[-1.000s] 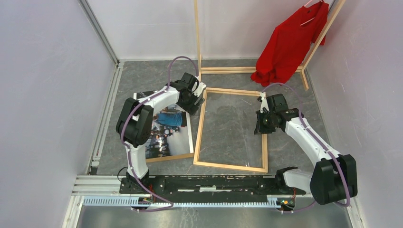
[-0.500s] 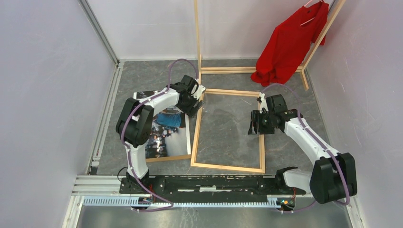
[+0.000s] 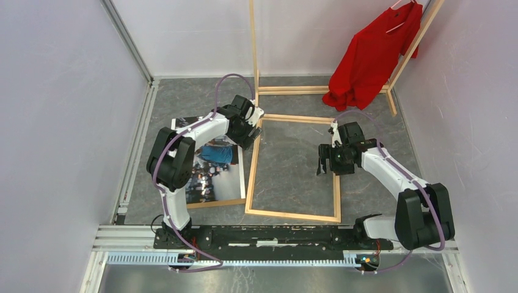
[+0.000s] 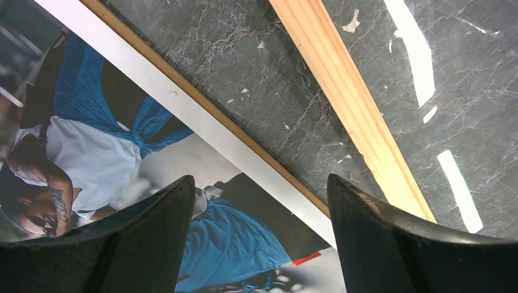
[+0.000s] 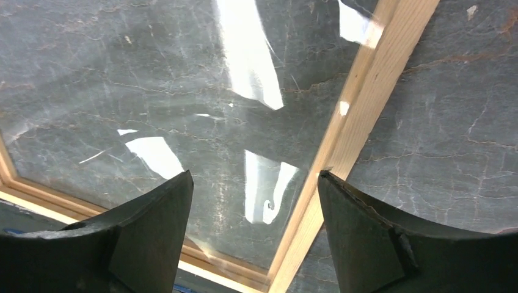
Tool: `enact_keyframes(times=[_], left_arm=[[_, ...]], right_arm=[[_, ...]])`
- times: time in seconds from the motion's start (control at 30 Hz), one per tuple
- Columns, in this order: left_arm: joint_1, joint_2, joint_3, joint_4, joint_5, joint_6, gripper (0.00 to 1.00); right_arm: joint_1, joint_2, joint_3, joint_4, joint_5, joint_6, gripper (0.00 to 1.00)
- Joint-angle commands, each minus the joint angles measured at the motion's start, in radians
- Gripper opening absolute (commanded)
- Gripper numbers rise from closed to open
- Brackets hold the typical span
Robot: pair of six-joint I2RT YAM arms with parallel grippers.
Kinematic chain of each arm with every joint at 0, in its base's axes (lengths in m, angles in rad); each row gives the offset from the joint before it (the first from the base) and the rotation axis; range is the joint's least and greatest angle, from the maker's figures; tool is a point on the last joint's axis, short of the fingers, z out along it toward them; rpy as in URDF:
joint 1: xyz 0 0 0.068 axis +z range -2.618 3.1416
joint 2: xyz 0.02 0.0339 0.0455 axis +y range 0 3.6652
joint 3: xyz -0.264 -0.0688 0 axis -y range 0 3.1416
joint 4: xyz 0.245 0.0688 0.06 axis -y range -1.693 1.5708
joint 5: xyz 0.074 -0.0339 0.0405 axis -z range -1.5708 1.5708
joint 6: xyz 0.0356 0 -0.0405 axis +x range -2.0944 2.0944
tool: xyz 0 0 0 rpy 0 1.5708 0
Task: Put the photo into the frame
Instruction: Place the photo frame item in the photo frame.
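Observation:
The frame (image 3: 293, 215), thin light wood with a glassy pane, lies flat on the grey table between the arms. The photo (image 3: 211, 177), a street scene with a man in blue, lies face up just left of it. My left gripper (image 3: 247, 131) hangs open over the photo's upper right corner. In the left wrist view its fingers straddle the photo (image 4: 122, 152), with the frame's bar (image 4: 348, 104) to the right. My right gripper (image 3: 327, 160) is open above the frame's right bar (image 5: 366, 104), holding nothing.
A brown backing board (image 3: 217, 202) shows under the photo's lower edge. A tall wooden clothes rack (image 3: 293, 90) with a red shirt (image 3: 372, 55) stands at the back right. White walls close both sides, and a metal rail (image 3: 134, 140) runs along the left.
My right gripper has opened, let go of the frame's right bar and moved slightly down. The frame has shifted a little left. My left gripper has barely moved.

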Motion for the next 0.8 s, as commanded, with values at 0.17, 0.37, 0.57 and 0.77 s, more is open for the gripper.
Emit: enact_keyframes(times=[0.17,0.37,0.57,0.77], left_arm=[[-0.004,-0.048,-0.001,0.012,-0.002,0.039,0.86],[-0.004,-0.048,0.000,0.000,-0.002,0.045,0.86],[-0.004,-0.057,-0.009,-0.003,-0.001,0.047,0.86],[-0.004,-0.061,-0.014,-0.003,0.014,0.039,0.86]], right_arm=[[0.000,-0.002,0.010,0.028,0.118,-0.016,0.96],[-0.002,0.000,0.032,0.029,0.142,-0.014,0.97],[-0.007,0.011,0.011,0.075,0.083,0.015,0.94],[-0.006,0.010,-0.034,0.115,0.041,0.040,0.86]])
